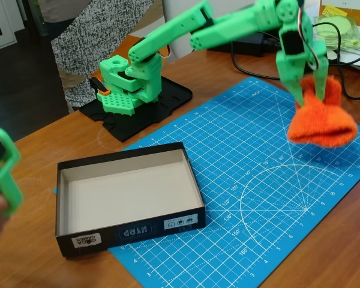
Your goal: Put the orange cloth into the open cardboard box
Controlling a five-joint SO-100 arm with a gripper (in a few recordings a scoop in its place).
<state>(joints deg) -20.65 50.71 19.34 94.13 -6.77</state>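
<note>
In the fixed view we see our green claw (311,90) closed on the top of the orange cloth (320,125), which hangs bunched just below the fingers, lifted off the blue cutting mat (246,198) at about two o'clock. The open cardboard box (127,227) sits well apart at about eight o'clock.

A brown wooden tabletop (42,150) carries a blue gridded cutting mat (258,198); beyond its edge lies dark floor (18,84), evenly lit.
</note>
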